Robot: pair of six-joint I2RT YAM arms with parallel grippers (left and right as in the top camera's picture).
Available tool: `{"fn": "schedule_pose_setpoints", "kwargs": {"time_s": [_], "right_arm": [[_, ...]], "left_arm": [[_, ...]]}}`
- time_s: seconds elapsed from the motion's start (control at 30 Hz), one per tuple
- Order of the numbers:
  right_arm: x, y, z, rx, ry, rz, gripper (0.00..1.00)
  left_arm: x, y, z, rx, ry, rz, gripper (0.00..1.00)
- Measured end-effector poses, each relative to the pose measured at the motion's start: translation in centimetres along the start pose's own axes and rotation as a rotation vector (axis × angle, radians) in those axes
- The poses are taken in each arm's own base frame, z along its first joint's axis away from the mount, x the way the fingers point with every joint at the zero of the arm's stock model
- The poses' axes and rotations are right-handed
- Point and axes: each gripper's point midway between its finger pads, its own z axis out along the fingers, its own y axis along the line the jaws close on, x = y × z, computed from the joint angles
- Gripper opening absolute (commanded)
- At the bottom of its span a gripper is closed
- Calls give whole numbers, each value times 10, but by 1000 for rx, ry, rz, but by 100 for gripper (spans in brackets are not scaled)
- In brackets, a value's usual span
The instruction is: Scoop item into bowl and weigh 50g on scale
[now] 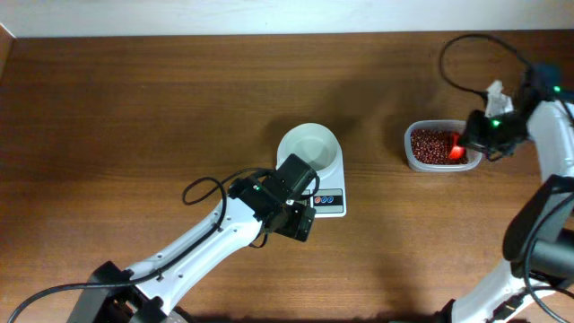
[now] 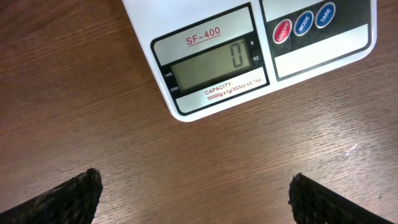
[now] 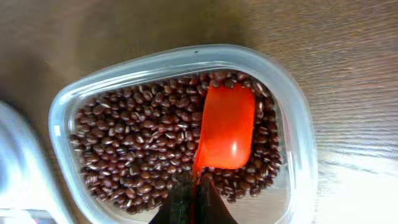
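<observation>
On the wooden table [image 1: 134,108], the bowl [image 1: 309,148] sat on the scale [image 1: 330,199] at centre. Near the right edge, a clear tub [image 3: 292,106] held the beans [image 3: 137,149]; the right claw [image 3: 191,199] gripped an orange scoop [image 3: 227,127] in them. The left claw [image 2: 199,196] gaped.

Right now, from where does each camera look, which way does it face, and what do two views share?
Overhead: above the table, facing straight down; shows left arm, right arm, bowl on scale.
Left wrist: on the left arm, facing down at the scale's display; open left gripper at the bottom corners.
Right wrist: on the right arm, facing down into the tub of beans; right gripper, shut on the scoop, at the bottom.
Shared: overhead and left wrist both see the scale.
</observation>
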Motion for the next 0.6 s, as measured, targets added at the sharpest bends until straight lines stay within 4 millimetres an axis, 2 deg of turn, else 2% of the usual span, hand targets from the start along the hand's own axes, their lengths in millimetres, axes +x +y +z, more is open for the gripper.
{"fn": "schedule_pose_setpoints", "kwargs": {"time_s": [0.17,0.33,0.43,0.6], "right_arm": [[5,-4,0,-180,-21,39,4],[10,9,9,-313,-44,15,4],[12,11,9,-335,-45,16,4],[16,-7,0,-390,-60,106,4]], "left_arm": [[0,0,0,0,0,0,99],[0,0,0,0,0,0,99],[0,0,0,0,0,0,99],[0,0,0,0,0,0,99]]}}
